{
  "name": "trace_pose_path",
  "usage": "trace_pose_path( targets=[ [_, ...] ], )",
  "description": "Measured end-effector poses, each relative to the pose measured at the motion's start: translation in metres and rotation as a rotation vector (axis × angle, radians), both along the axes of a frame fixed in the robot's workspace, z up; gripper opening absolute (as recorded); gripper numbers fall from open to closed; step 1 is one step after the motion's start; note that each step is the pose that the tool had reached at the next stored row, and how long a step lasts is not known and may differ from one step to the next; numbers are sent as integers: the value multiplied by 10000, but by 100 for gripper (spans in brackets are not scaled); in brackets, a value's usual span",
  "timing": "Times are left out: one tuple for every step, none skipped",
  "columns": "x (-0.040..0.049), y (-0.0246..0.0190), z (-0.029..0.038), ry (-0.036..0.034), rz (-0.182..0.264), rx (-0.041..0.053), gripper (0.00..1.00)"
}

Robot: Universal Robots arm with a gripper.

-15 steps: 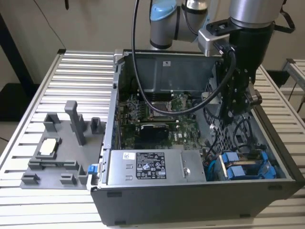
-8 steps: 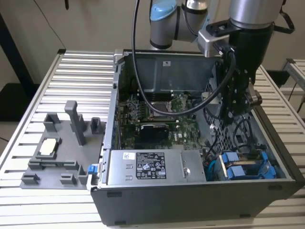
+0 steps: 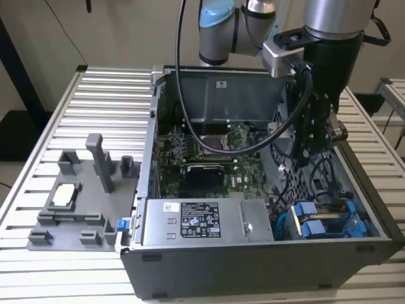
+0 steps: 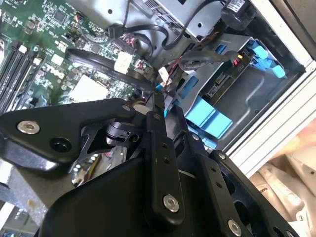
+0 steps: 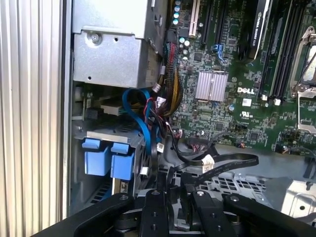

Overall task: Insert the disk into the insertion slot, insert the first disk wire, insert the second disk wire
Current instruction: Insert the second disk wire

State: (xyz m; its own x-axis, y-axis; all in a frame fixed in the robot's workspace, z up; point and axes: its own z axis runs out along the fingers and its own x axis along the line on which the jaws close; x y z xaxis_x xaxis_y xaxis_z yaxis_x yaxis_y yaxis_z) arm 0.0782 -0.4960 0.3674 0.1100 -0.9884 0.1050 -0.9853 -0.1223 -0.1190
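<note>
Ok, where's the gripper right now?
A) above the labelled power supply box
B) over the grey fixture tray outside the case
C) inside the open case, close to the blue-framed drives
C: in the exterior view the gripper hangs inside the open case, near the blue-framed drives.

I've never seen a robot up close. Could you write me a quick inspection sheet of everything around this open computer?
Surface: ribbed metal table carrying the open computer case.
Job's things: two blue-framed drives sit in the grey drive cage; I cannot tell which one is the job's disk.
Clutter: grey fixture tray on the exterior view's left, with a small pale part on it.
End effector: hangs inside the case, close to the loose wires and the drives.
Cables: blue cable and black flat cable lie loose beside the drives.
Surroundings: pale wall.
</note>
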Motion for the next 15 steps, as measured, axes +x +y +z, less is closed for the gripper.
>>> trace_pose_path(
  targets=[
    [0,-1,-2,0,-1,1,26],
    [1,-2,-4,0,-1,1,26],
    [2,-5,-5,-1,0,2,26],
    [3,-8,-6,-1,0,1,26],
    [4,-12,-6,0,0,0,26],
    [5,-17,-7,0,0,0,26],
    [6,-21,-9,0,0,1,24],
    [6,-23,-11,-1,-1,1,24],
    [7,-23,-11,0,-1,0,24],
    [7,-23,-11,0,0,-2,17],
    [7,-23,-11,0,0,-3,17],
    [7,-23,-13,0,0,-2,17],
    [7,-24,-13,0,0,-2,17],
    [7,-24,-13,0,0,-4,17],
    [7,-25,-14,0,0,-5,17]
  ],
)
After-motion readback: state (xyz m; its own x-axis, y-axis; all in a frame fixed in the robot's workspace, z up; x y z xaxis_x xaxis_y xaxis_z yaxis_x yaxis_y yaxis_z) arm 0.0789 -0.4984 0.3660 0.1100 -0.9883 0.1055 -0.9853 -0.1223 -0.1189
